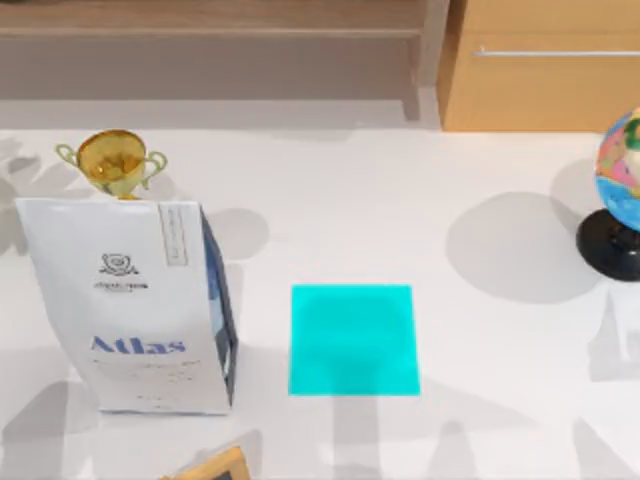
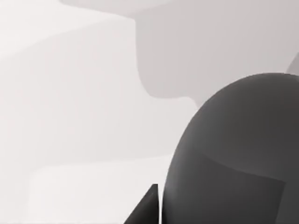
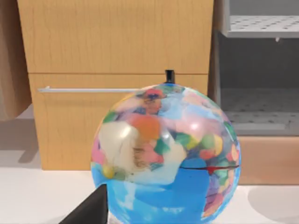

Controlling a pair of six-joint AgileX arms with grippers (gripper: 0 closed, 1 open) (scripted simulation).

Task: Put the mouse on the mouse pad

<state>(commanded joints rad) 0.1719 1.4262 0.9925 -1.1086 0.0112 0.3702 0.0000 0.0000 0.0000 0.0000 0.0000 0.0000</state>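
The mouse pad [image 1: 354, 340] is a flat bright cyan sheet lying bare near the middle of the white table. In the left wrist view a dark grey rounded body with a seam, apparently the mouse [image 2: 233, 154], is held up in my left gripper very close to the camera. A dark edge of my left gripper [image 2: 147, 207] shows just beside it. A dark corner of my right gripper [image 3: 88, 210] shows in the right wrist view, close in front of the globe.
A white "Atlas" bag [image 1: 130, 300] stands left of the pad, with a gold trophy [image 1: 112, 160] behind it. A colourful globe [image 1: 625, 190] on a black base stands at the right edge. A wooden frame corner [image 1: 210, 468] pokes in at the front. A wooden cabinet [image 1: 540, 65] stands behind the table.
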